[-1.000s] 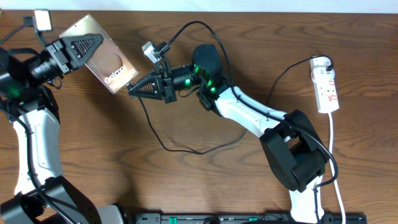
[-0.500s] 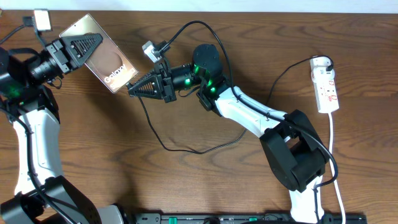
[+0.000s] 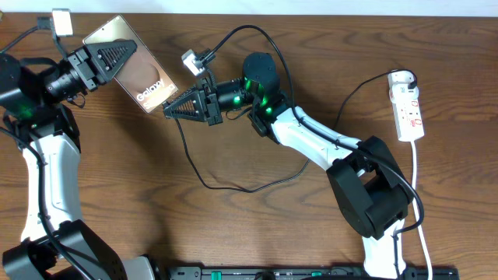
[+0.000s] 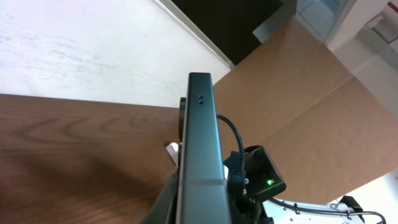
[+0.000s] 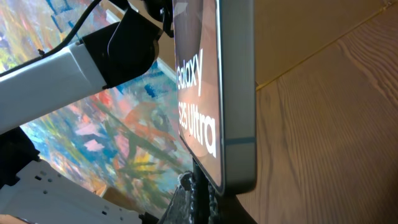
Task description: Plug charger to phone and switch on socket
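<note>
Brown wood-grain table [image 3: 156,225], matte. The phone [image 3: 148,82] is a flat glossy rectangle with a brownish face, white "Galaxy" lettering and thin metallic rounded edges. It is lifted off the table at far left and tilted diagonally. The left gripper [image 3: 128,50], with black ribbed triangular fingers, is clamped on the phone's far-left part. In the left wrist view the phone shows edge-on, with two tiny holes in its top rim. The right gripper [image 3: 170,110], also black ribbed triangles, has its jaws pinched together to a point just right of the phone's lower corner, gripping the plug end of the charger [image 3: 241,190]. Whether the plug touches the phone cannot be told. The thin black cable loops loosely toward the near side, then runs right toward the socket [image 3: 408,105]. The socket is a white elongated plastic strip with red marks and a rounded far end, lying flat at far right, well apart from both grippers. Its white cord trails toward the near edge.
</note>
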Robot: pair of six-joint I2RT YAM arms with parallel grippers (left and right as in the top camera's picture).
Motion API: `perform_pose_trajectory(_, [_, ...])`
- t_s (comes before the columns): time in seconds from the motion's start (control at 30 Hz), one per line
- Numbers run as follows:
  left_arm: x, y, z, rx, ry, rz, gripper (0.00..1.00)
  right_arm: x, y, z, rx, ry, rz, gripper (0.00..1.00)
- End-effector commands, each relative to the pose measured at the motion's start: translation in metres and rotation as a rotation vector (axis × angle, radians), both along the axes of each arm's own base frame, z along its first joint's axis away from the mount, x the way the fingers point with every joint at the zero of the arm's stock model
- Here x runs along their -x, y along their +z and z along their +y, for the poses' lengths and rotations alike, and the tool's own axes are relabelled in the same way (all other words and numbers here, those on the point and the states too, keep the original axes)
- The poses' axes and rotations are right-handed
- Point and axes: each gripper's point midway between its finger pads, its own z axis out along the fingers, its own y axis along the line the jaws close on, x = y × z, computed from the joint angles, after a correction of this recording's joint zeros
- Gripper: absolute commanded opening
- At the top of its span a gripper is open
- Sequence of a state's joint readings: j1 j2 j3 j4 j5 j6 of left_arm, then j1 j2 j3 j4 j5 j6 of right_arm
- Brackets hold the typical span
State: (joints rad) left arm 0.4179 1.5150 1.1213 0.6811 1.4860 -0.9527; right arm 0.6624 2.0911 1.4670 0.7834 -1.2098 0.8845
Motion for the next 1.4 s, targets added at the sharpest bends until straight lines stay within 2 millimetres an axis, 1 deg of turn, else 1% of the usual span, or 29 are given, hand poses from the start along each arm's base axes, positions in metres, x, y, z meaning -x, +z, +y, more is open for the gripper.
perform_pose_trajectory(0.0, [0.0164,-0.0030,-0.0201,-0.013,-0.115,0.012,0.07,-0.0203,0.0340,0.0002,-0.067,-0.140,-0.039,0.01])
perform_pose_trajectory(0.33, [0.0164,-0.0030,-0.0201,-0.013,-0.115,0.013,0.08,-0.0193,0.0337,0.0000,-0.068,-0.135,-0.047,0.01])
perform_pose_trajectory(0.63, [0.0164,-0.0030,-0.0201,0.001,-0.116,0.038,0.08,-0.0106,0.0318,-0.0020,-0.074,-0.085,-0.109,0.01])
perform_pose_trajectory(0.93, [0.0164,-0.0030,-0.0201,0.001,-0.116,0.038,0.07,-0.0122,0.0316,-0.0041,-0.073,-0.085,-0.108,0.02])
perform_pose_trajectory(0.97, [0.0164,-0.0030,-0.0201,0.001,-0.116,0.038,0.07,-0.0122,0.0315,-0.0040,-0.073,-0.085,-0.107,0.05])
perform_pose_trajectory(1.03, [0.0164,-0.0030,-0.0201,0.001,-0.116,0.038,0.07,-0.0129,0.0317,-0.0039,-0.071,-0.089,-0.100,0.18])
perform_pose_trajectory(1.17, [0.0163,-0.0031,-0.0197,-0.002,-0.115,0.032,0.08,-0.0134,0.0316,-0.0043,-0.070,-0.089,-0.096,0.24])
perform_pose_trajectory(1.23, [0.0164,-0.0030,-0.0197,-0.002,-0.115,0.032,0.07,-0.0139,0.0312,-0.0046,-0.068,-0.090,-0.093,0.30])
perform_pose_trajectory(1.3, [0.0164,-0.0030,-0.0197,-0.002,-0.115,0.032,0.08,-0.0139,0.0309,-0.0046,-0.066,-0.090,-0.090,0.42])
perform_pose_trajectory(1.33, [0.0164,-0.0030,-0.0197,-0.003,-0.115,0.031,0.07,-0.0139,0.0309,-0.0046,-0.066,-0.090,-0.089,0.53])
perform_pose_trajectory(1.37, [0.0164,-0.0030,-0.0197,-0.004,-0.115,0.028,0.07,-0.0139,0.0309,-0.0046,-0.066,-0.090,-0.089,0.60])
